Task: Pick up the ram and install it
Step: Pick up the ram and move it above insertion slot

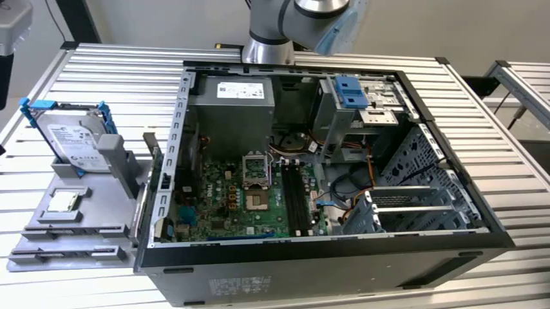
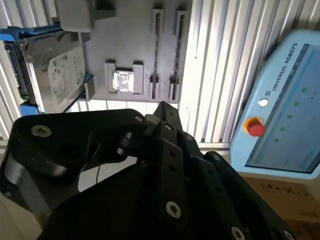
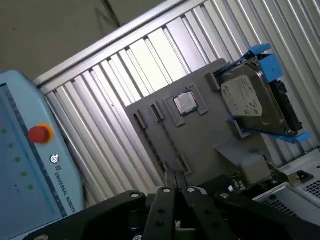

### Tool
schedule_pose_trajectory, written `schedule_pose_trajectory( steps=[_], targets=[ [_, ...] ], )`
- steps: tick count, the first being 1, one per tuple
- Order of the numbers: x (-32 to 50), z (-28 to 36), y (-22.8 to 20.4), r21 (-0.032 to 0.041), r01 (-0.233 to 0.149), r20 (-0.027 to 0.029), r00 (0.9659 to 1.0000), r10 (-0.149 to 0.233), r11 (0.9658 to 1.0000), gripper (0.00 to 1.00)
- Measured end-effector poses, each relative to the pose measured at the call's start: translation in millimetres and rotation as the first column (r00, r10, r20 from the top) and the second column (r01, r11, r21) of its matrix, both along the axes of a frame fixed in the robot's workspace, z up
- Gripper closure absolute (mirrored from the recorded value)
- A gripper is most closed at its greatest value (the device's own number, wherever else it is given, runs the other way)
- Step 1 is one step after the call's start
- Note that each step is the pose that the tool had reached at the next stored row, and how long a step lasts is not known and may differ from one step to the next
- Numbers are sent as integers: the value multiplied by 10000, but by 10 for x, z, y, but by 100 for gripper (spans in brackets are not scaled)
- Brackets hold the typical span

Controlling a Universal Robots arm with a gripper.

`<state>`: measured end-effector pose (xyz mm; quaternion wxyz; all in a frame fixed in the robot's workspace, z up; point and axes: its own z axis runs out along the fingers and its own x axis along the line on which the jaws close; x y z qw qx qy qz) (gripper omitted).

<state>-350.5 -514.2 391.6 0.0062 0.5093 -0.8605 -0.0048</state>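
My gripper [image 3: 175, 176] hangs high above the grey parts holder [image 3: 200, 145], its black fingers pressed together and shut with nothing showing between them. In the second wrist view the gripper [image 2: 162, 107] points at the holder [image 2: 130, 45], whose two long narrow slots [image 2: 168, 47] each hold a thin ram stick. The ram is in view. In the exterior view the open computer case [image 1: 326, 257] lies on its side, and the motherboard's black slots [image 1: 297, 193] run beside the processor socket [image 1: 257, 193].
A silver hard drive in a blue frame [image 1: 77, 141] stands on the holder, and a small square silver chip [image 1: 64, 203] sits in front of it. A light-blue pendant with a red button [image 2: 254, 126] lies beside the ribbed aluminium table [image 1: 112, 84]. The arm [image 1: 284, 32] rises behind the case.
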Motion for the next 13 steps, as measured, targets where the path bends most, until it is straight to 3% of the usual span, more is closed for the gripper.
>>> schedule_pose_trajectory(
  steps=[3,6,9,13],
  targets=[
    [0,0,0,-1,-551,4,9985,551,9985,100],
    [1,-1,0,-1,-1087,23,9941,1087,9941,100],
    [1,0,0,4,-1550,121,9878,1549,9879,100],
    [0,-4,1,101,-2049,224,9786,2046,9787,100]
  ],
)
